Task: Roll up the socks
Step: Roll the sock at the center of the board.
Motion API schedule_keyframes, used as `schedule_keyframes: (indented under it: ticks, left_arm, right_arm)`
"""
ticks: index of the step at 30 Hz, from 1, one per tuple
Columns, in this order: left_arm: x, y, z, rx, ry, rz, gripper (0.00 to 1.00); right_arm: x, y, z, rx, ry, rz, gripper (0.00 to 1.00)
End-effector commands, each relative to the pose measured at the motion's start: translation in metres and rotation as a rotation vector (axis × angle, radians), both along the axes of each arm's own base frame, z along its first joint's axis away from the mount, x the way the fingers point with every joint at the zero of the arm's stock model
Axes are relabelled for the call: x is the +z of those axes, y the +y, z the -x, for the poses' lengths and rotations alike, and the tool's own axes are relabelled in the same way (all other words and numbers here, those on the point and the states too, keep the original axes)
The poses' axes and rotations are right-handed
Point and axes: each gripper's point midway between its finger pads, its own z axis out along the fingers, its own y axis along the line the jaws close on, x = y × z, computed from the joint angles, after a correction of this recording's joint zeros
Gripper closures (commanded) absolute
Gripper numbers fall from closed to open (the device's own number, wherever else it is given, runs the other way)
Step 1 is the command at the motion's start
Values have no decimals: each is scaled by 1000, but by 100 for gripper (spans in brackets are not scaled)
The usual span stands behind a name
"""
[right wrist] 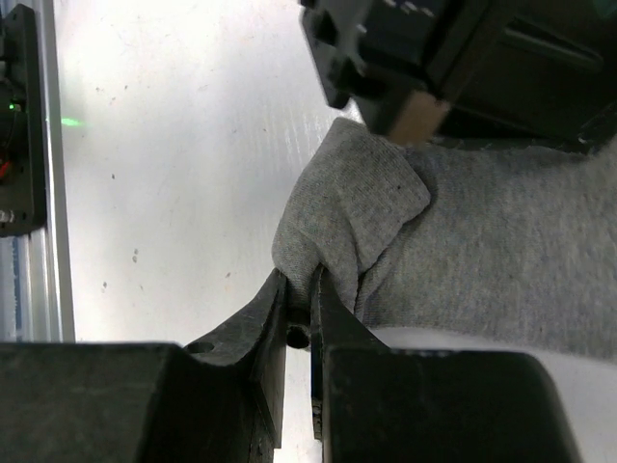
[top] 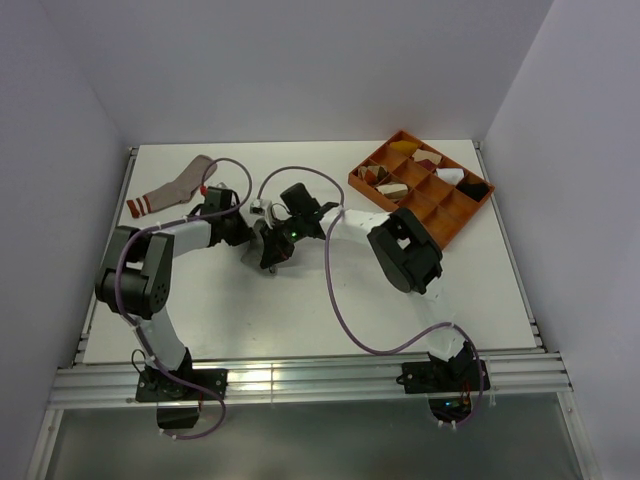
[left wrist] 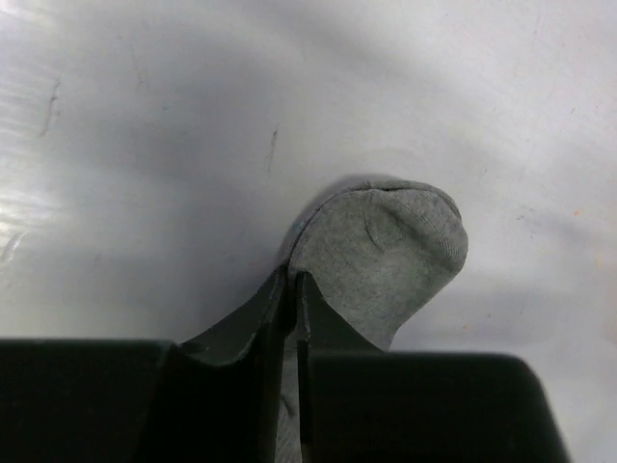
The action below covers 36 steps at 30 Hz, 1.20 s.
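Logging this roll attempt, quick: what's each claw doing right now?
Left claw: closed on the grey sock.
Right claw: closed, pinching a fold of the same sock.

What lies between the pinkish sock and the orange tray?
Top view: the left hand and right hand, both pinching the grey sock.

Flat white tabletop, matte, with faint scuffs and specks close up. Plain pale lavender wall panels box it in: back panel, left panel, right panel. Ribbed aluminium rail frame runs along the near edge, with one bright glare patch. Beyond it, a dull grey floor strip. Light even, shadows soft.
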Motion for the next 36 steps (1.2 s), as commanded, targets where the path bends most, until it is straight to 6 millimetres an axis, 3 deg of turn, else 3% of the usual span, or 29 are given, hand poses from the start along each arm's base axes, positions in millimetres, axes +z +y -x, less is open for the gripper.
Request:
schedule_keyframes:
  ticks: [1, 6, 10, 20, 27, 36]
  left_arm:
    - [0, -9, -7, -59, -5, -1, 87]
    - [-3, -24, -5, -116, -11, -4, 96]
    - [-1, -33, -2, -151, -24, -14, 96]
    - [-7, -31, 3, -142, -9, -47, 97]
    - [-6, -20, -3, -66, -5, -87, 97]
    - [-8, -27, 1, -102, -3, -102, 98]
  right_arm:
    - [-26, -12, 19, 31, 117, 77, 100]
    - [-18, -12, 14, 38, 128, 56, 100]
    - [-15, -15, 9, 29, 136, 61, 100]
    - [10, -18, -8, -52, 103, 23, 100]
    - [26, -23, -2, -59, 74, 9, 100]
    - [41, -20, -9, -54, 10, 15, 100]
